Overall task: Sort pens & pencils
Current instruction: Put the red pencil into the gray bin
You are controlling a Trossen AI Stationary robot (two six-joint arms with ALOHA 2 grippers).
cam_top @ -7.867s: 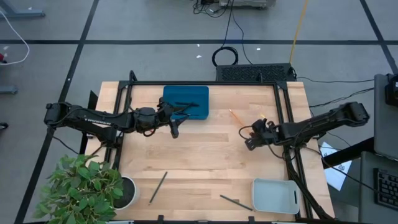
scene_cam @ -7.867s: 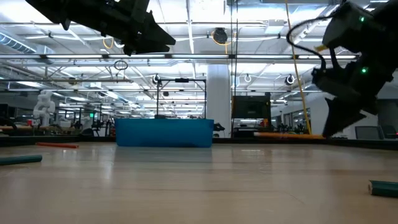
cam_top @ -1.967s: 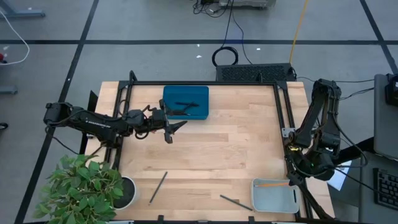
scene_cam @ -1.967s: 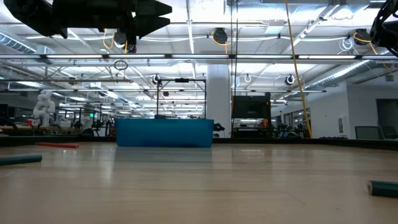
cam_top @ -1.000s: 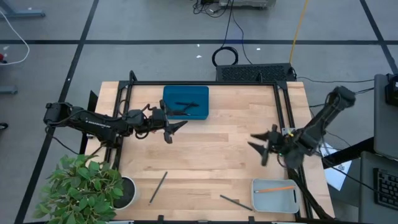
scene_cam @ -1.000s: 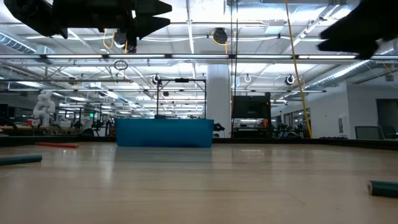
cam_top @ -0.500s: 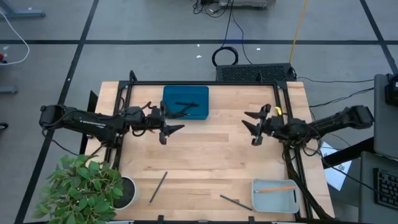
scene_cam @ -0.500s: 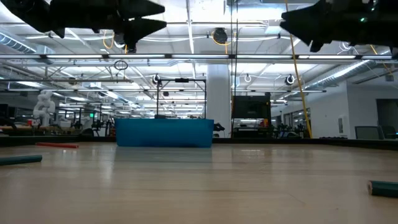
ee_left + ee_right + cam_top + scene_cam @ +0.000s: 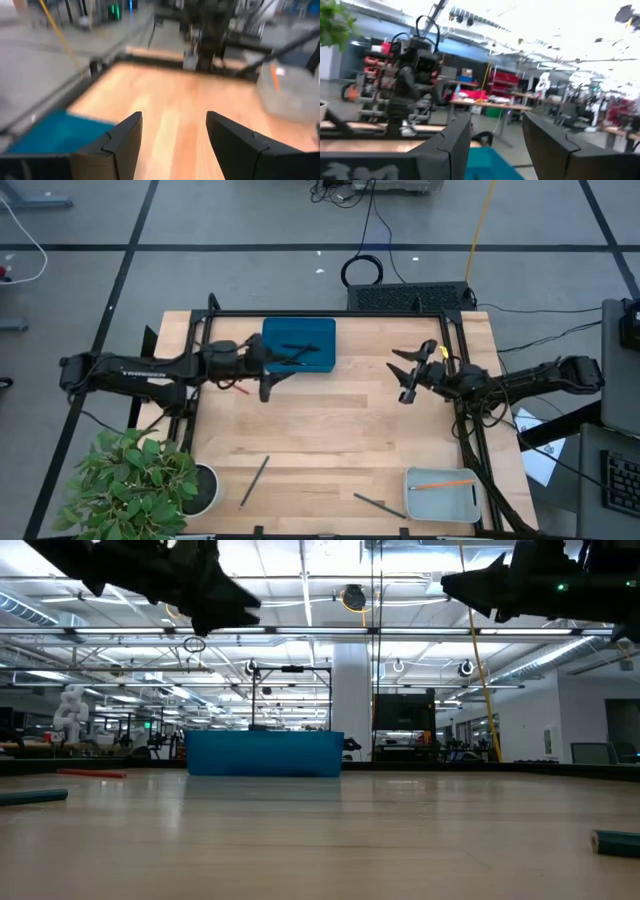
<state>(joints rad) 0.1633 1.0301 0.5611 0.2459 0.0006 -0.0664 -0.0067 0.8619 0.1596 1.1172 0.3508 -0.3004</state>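
Note:
My left gripper hangs open above the table by the near left corner of the blue tray, which holds black pens. A red pencil lies on the table under the left arm. My right gripper is open and held high at the far right, holding nothing. An orange pencil lies in the grey tray at the near right. Two dark sticks lie near the table's near edge. In both wrist views the fingers stand apart with nothing between them.
A potted plant stands at the near left corner. A black frame runs along the table's far, left and right sides. The middle of the table is bare wood.
My right gripper has risen from low over the table and moved a little toward the table's far edge, opening part way. My left gripper has tipped its fingers downward beside the blue tray. The orange pencil has moved from the table into the grey tray.

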